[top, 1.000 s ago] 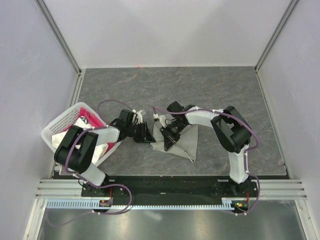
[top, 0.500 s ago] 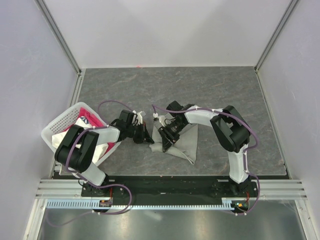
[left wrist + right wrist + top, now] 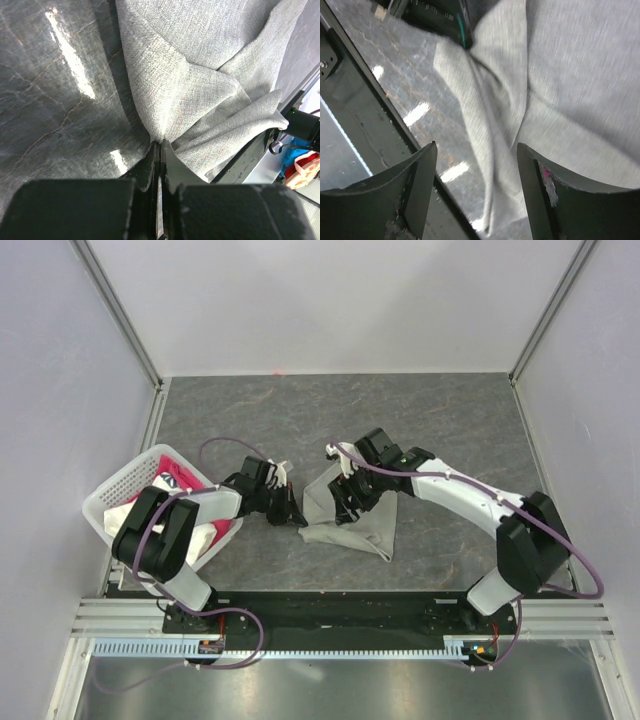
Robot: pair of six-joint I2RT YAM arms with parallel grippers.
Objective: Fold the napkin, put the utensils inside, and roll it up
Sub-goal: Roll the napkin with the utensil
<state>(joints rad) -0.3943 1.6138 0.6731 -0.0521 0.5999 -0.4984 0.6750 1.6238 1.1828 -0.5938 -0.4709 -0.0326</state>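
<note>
Tightly shut, my left gripper (image 3: 160,145) pinches a fold of the napkin (image 3: 375,530) at its left edge, the two fingers pressed flat together with only the thin cloth between them. My right gripper (image 3: 476,147) hangs over the far side of the same napkin with its fingers standing wide apart and nothing between them.

The napkin lies rumpled on the table (image 3: 450,430), in the middle and toward the near edge, partly doubled over, with loose creases running away from my left pinch. I judge it light, thin and limp. It will sag and bunch wherever it is not held, and it will likely drag across the smooth dark tabletop instead of staying put. A pinch at one point only gathers it into a peak, as the left wrist view shows. The better hold, in my view, is at two corners or along one edge, one gripper on each, so the cloth is kept taut while it is folded. It is not fragile, though a shallow pinch could slip off the weave.

By count there is one grey-green napkin. I can see no utensils in any view, so I cannot say how many there are. At the left of the table, well apart from the napkin, stands one white basket (image 3: 110,495) with one pink cloth (image 3: 175,475) showing inside.
</note>
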